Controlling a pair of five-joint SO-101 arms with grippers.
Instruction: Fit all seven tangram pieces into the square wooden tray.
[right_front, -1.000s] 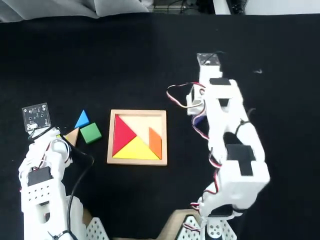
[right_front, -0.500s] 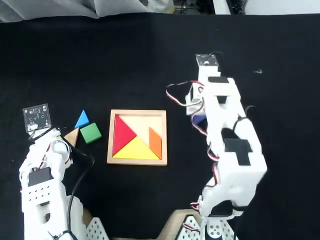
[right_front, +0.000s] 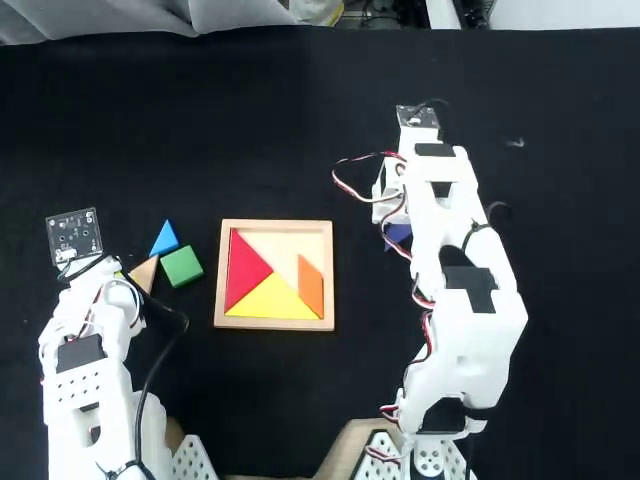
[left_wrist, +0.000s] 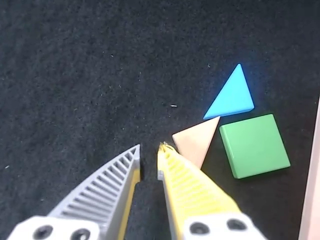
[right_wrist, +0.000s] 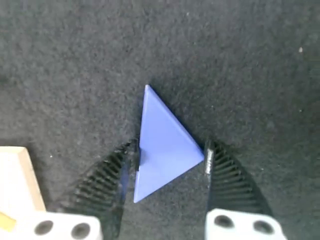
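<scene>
From my station I see the square wooden tray (right_front: 275, 224) in the middle of the black table (right_front: 250, 130) with three pieces already seated. The red triangle (right_front: 245, 268) lies against its left wall, the yellow triangle (right_front: 270, 300) along its near wall, and the orange parallelogram (right_front: 311, 285) against its right wall, while the far right part is bare wood. Three loose pieces sit just left of the tray. The green square (right_front: 181, 266) is nearest to it, the tan triangle (right_front: 145, 272) lies just beside the square on its left, and the light blue triangle (right_front: 164, 240) lies just beyond them on the far side. My left gripper (left_wrist: 149, 150) rests low over the cloth at the near left of that cluster. Its jaws are drawn almost together with only a narrow slit and nothing between them, and the yellow finger (left_wrist: 172, 170) tip sits right beside the tan triangle's corner. My right gripper (right_wrist: 167, 159) is to the right of the tray, level with its far edge, clenched on the dark blue triangle (right_wrist: 162, 145). One finger is against its long straight edge and the other against the opposite corner. I cannot tell whether that piece is lifted or resting on the cloth.
</scene>
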